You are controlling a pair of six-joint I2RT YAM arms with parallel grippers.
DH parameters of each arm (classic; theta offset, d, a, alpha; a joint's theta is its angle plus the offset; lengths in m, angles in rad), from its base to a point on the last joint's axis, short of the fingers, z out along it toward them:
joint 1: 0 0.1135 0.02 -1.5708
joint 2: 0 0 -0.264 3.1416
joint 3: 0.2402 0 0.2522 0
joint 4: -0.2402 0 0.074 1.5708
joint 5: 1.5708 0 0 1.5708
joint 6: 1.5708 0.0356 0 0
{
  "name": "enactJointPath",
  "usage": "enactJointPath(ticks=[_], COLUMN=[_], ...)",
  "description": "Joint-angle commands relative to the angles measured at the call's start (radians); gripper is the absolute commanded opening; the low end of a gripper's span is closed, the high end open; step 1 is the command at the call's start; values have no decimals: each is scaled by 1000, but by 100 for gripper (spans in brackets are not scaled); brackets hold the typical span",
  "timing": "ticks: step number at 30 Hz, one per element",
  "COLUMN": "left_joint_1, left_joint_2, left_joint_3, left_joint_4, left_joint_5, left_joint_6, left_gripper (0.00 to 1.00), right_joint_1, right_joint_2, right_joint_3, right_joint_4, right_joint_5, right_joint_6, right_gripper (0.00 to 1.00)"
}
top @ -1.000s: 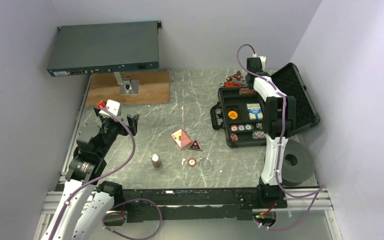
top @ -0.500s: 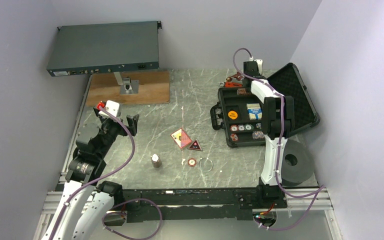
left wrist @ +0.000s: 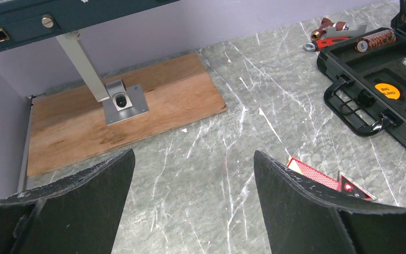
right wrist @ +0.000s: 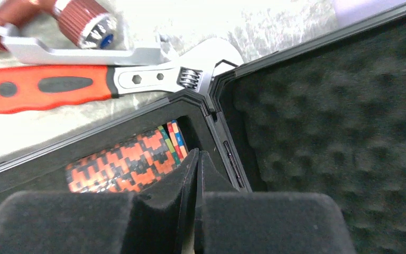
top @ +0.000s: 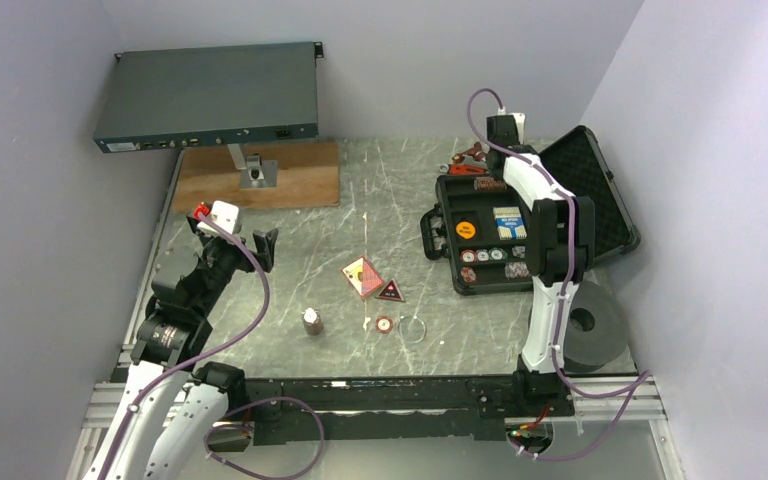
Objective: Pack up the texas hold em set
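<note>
At upper right, the right gripper [right wrist: 195, 159] hung pinched together, empty, over the briefcase [top: 600, 200] corner beside the chip roll [right wrist: 121, 166], probably to press it home. Mid-left, the left gripper [left wrist: 193, 156] gaped, facing the wooden board.

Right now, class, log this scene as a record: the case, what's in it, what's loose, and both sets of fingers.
case: open, lid tilted back to the right
inside: chip roll, card deck, orange disc, row of chips
loose: red deck, triangle, one chip
behind case: wrench
left fingers: open, empty, over the table
right fingers: shut, empty, over the case's far corner beside the chip roll
</note>
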Motion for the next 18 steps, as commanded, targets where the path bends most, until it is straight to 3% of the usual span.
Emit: enactJointPath(ticks=[1, 9, 18], left_joint_1=[-4, -5, -4], left_joint_2=[-4, -2, -1], left_joint_3=[16, 17, 17], left_joint_4=[19, 19, 19], left_joint_5=[4, 2, 5], left_joint_6=[5, 5, 5], left_gripper=[89, 89, 89], right_joint_1=[3, 17, 71], right_joint_2=[-107, -142, -69], right_joint_3=[32, 15, 50], right_joint_4=[-8, 18, -8], right_joint_5=[-57, -318, -444], right_joint_6=[31, 63, 82], right_gripper=[4, 5, 9])
